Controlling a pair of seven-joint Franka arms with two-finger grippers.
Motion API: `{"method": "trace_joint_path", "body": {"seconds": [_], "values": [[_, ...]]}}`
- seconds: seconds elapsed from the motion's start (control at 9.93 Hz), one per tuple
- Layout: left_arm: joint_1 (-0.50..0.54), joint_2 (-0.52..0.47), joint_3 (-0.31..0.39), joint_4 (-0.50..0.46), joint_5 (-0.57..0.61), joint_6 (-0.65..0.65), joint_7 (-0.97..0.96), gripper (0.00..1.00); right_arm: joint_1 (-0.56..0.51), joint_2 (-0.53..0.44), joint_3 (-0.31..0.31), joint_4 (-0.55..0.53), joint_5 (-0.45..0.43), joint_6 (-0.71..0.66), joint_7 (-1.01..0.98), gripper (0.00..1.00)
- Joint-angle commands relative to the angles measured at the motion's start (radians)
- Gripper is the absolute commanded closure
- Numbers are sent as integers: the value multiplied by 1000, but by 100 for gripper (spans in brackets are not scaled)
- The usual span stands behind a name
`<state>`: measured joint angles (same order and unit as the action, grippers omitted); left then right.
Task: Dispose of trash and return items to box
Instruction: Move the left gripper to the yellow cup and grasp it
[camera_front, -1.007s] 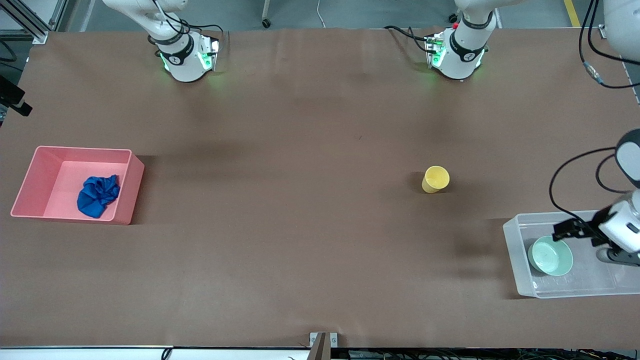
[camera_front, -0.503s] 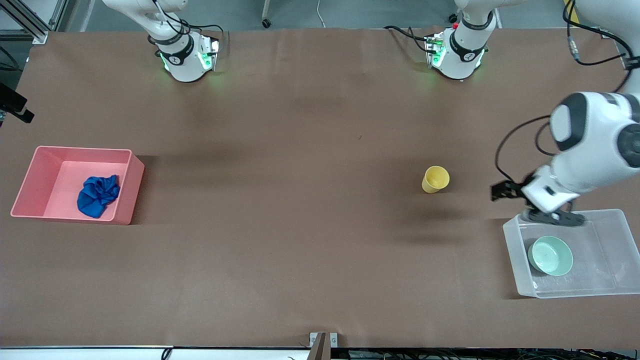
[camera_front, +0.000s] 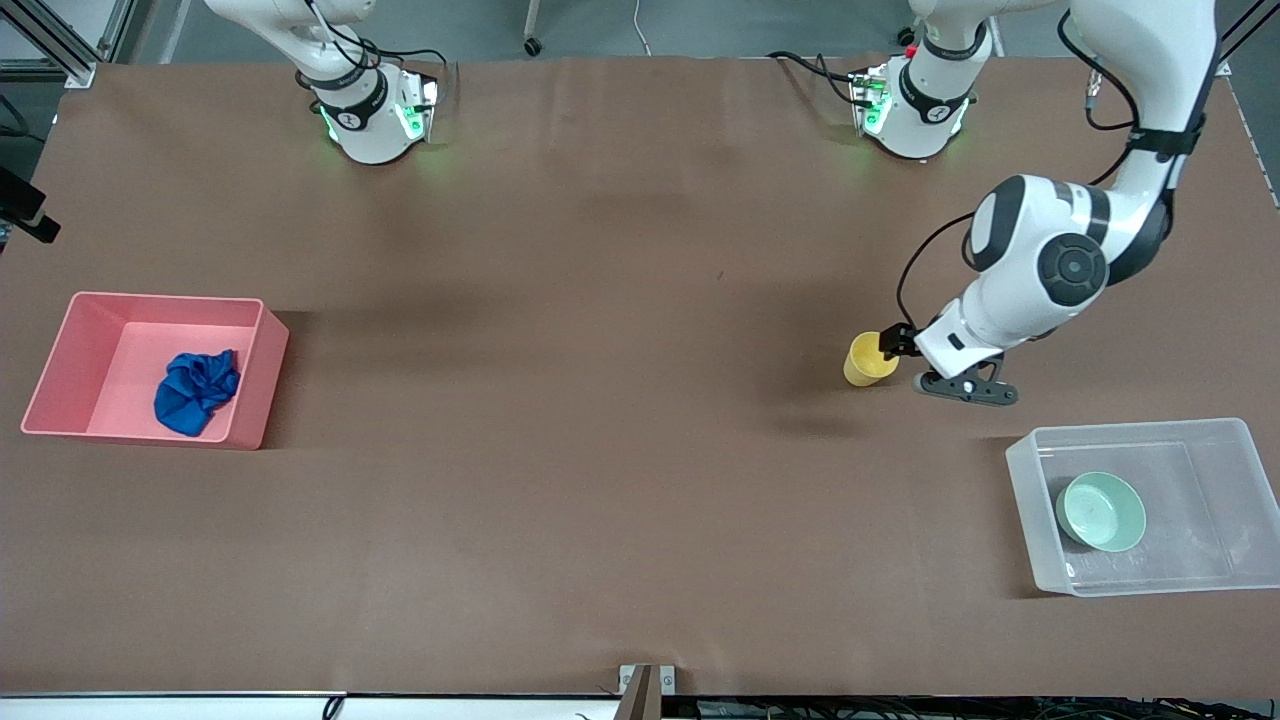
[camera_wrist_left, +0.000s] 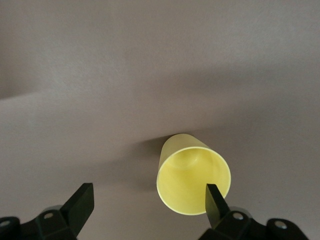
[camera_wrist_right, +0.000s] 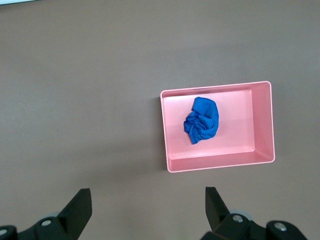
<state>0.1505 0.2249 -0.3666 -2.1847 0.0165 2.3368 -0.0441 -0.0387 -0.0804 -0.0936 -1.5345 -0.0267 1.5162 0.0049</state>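
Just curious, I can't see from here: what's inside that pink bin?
Only a crumpled blue cloth wad lies in the pink bin; the floor around it is bare. Whatever lies beneath the wad is hidden.

A high front camera faces both bases across the table (camera_front: 600, 300). The left wrist camera looks closely down onto the yellow cup (camera_wrist_left: 194, 180), the right wrist camera from higher onto the pink bin (camera_wrist_right: 265, 125); the front view shares both.

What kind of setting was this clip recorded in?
Most likely a robotics lab or test cell. Two arm bases are bolted to a table under brown sheeting, holding only staged props: a pink bin, a clear tub and a yellow cup. Bare concrete floor shows past the table's edge.
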Motion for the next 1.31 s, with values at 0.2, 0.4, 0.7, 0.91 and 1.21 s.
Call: {"method": "trace_joint_path", "body": {"seconds": [0.2, 0.4, 0.7, 0.91, 1.21], "values": [[-2, 89, -5, -49, 63, 145, -8, 9, -58, 5, 43, 14, 8, -14, -17, 0], [-5, 122, -5, -49, 72, 193, -10, 12, -53, 8, 43, 17, 7, -13, -17, 0], [-25, 137, -5, -49, 72, 214, -34, 85, -53, 60, 38, 69, 8, -34, -17, 0], [-31, 142, -5, -49, 72, 214, -37, 96, -53, 74, 38, 94, 11, -50, -11, 0], [-31, 140, -5, -46, 74, 214, -37, 97, -32, 73, 15, 86, 11, -53, -5, 0]]}}
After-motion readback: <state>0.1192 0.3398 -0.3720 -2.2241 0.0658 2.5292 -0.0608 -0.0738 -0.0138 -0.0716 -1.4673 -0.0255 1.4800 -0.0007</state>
